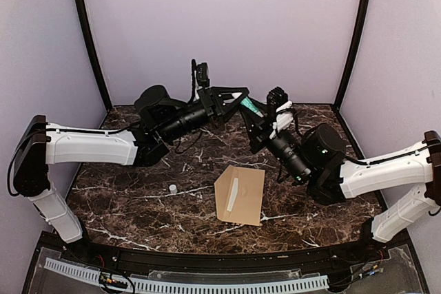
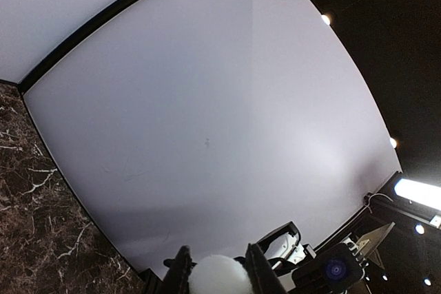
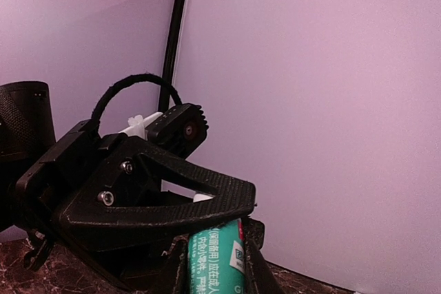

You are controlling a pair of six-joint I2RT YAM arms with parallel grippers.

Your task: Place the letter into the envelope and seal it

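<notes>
Green tube [image 3: 217, 263] cut off (bottom edge).

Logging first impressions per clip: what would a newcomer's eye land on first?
The left gripper and right gripper meet in mid-air over the back of the dark marble table, both on one green glue stick. Below, the brown envelope lies flat, a small white cap left of it.

Top view high, looking down on table [image 1: 138, 204]; 2 wrist views angled up at pale walls [image 2: 207, 135].
</notes>
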